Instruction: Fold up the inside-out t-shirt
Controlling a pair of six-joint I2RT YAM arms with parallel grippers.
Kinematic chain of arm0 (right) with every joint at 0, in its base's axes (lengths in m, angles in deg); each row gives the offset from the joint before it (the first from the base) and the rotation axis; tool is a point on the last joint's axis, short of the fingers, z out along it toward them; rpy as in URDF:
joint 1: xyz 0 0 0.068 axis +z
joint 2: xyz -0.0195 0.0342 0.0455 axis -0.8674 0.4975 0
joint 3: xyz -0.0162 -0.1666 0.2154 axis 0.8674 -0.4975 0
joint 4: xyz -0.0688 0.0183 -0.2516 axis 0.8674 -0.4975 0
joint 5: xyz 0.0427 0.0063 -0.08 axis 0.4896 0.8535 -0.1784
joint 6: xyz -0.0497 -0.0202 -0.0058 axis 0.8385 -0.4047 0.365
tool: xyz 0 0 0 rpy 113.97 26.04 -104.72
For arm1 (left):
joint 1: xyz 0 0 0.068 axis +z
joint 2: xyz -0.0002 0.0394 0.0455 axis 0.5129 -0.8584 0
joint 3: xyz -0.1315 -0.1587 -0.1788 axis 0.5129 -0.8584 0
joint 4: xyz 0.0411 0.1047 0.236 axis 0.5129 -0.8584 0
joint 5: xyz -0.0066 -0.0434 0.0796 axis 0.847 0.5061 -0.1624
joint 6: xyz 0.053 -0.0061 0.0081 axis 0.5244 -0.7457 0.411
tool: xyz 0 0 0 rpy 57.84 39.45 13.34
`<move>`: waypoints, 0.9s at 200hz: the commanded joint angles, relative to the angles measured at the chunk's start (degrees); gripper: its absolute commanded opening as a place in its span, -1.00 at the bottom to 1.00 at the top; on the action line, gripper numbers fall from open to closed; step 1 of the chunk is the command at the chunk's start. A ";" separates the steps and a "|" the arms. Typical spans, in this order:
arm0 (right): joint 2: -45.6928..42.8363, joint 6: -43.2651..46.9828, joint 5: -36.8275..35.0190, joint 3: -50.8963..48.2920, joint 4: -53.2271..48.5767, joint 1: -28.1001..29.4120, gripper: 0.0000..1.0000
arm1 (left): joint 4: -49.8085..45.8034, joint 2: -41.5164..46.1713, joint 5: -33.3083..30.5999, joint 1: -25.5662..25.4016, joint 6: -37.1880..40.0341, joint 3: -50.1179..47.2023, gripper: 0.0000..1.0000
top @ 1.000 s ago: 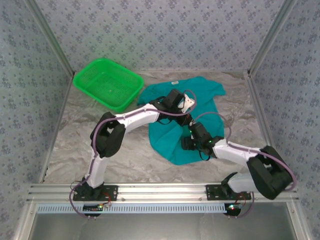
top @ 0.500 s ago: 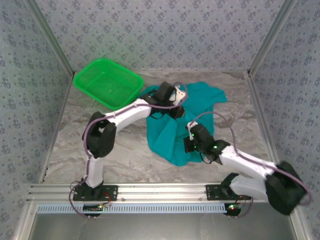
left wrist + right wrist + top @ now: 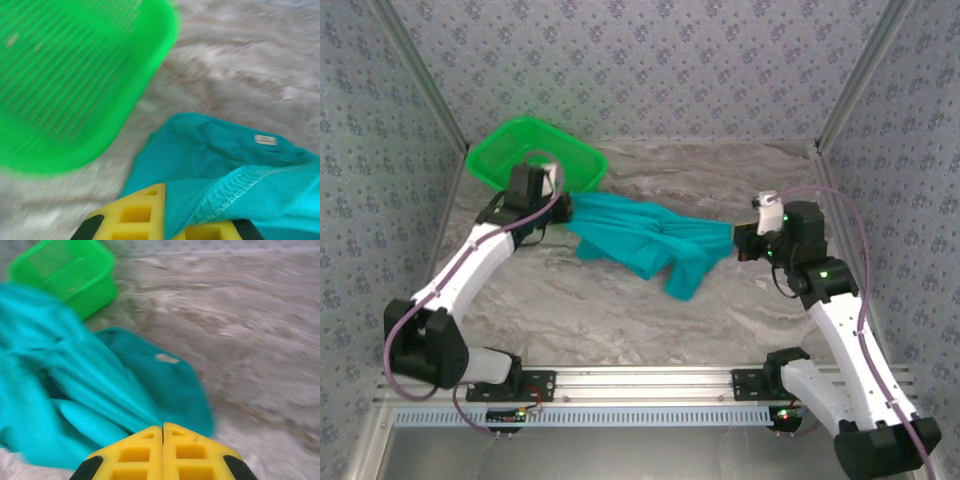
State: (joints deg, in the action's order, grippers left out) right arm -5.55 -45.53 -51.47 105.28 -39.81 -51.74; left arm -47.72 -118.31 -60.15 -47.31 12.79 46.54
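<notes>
Far left you've got the green basket [image 3: 535, 160], nothing to do with this job. Just to its right, your left gripper [image 3: 556, 206] is clamped on one end of the t-shirt [image 3: 640, 235]. The wrist view shows a stitched hem running between the yellow fingers [image 3: 137, 212], so that's a solid hold.

The shirt itself is strung out across the middle of the table [image 3: 620, 330], bunched into a ropey band between the two arms, with one lump sagging toward the near side. At the right end, your right gripper [image 3: 740, 243] has its fingers pressed flat together on a pinch of cloth, and the teal fans out from the very tip.

As for progress, I'd say you're barely started. There are no folds yet, and nothing is laid flat. The raw overlock stitching and a little white label [image 3: 265, 140] are showing (which reads to me like it's inside out, though I can't tell for sure from a bundle this crumpled).

What's left is pretty much everything. You need to get it the right way out if required, spread it flat, tuck the sleeves in, then fold it.
</notes>
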 commanded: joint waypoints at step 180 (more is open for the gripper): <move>23.30 -5.41 -9.75 0.16 -3.25 30.88 -0.04 | -2.19 -12.38 10.21 -27.83 7.18 -0.20 0.01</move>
State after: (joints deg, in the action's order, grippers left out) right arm 14.47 -48.83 -61.99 104.43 -46.02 -23.56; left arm -50.52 -125.80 -54.14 -72.64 16.44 44.92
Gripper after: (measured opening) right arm 0.464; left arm 0.509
